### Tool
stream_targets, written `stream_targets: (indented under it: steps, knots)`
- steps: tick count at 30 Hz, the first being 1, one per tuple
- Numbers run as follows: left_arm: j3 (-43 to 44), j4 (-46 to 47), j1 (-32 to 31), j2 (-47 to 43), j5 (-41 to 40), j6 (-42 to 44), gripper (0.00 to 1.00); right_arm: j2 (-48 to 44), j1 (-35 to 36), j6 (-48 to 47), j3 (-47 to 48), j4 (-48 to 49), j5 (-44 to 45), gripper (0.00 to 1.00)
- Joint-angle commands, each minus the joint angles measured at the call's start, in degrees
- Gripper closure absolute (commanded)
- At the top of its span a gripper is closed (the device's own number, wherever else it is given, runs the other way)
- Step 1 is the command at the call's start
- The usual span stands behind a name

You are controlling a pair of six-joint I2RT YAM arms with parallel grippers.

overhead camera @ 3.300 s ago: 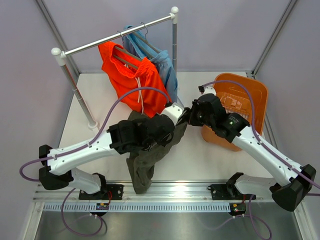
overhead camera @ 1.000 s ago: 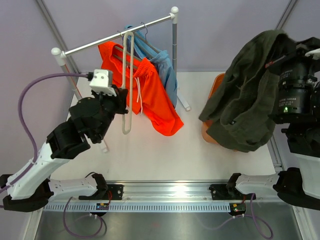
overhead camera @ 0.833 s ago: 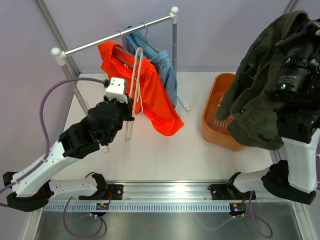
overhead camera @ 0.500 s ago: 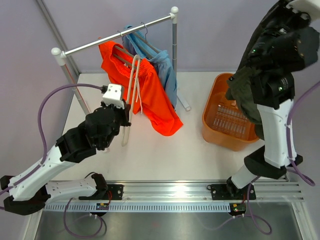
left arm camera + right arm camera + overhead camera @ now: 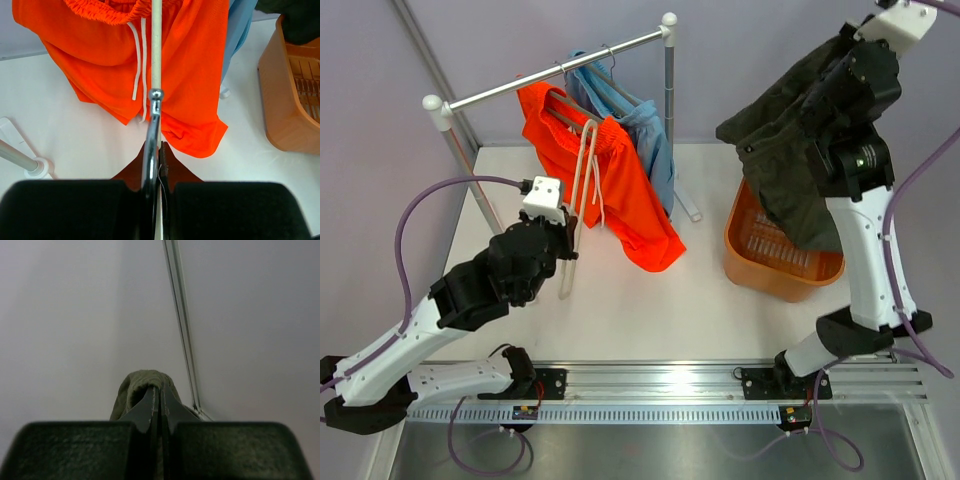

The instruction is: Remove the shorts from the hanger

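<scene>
The right arm has swung up and back from mid-worktop, carrying the olive-green shorts (image 5: 780, 140) with it. The left arm has pulled away to the left with the bare hanger (image 5: 582, 190), which has sunk a little lower in the last half second.

The right tool (image 5: 156, 390) is pinched shut on a fold of the olive-green cloth, seen bunched at its tips in the right wrist view. The garment hangs from it high above the orange basket (image 5: 770, 275), with its lower edge dipping towards the basket. I cannot tell whether the cloth touches the rim.

The left tool (image 5: 155, 150) is clamped on the chrome hook of the bare hanger. The hanger's pale body reaches away from the tool, in front of the orange shorts (image 5: 620, 180), and no cloth is left on it.

By my reading, one garment of three is done: the olive-green pair is off its hanger and needs only to be let go, most likely into the basket. The orange shorts and the light blue shorts (image 5: 645, 125) behind them are both hung on the rack rail (image 5: 560, 68), over the far side of the worktop (image 5: 660, 310). The emptied hanger also has to be put down before the left arm can help again.
</scene>
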Motion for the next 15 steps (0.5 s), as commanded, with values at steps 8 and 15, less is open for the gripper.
stream_targets:
  steps: [8,15]
  knots:
    - [-0.69,3.37,0.07,-0.03,1.61,-1.15,1.00,-31.21,-12.56,28.78,-43.21,-3.61,-3.43,1.00]
    - [-0.51,3.11,0.07,0.58,1.79,-1.76,1.00,-28.35,-14.42,33.17,-50.17,-10.02,-10.12,1.00]
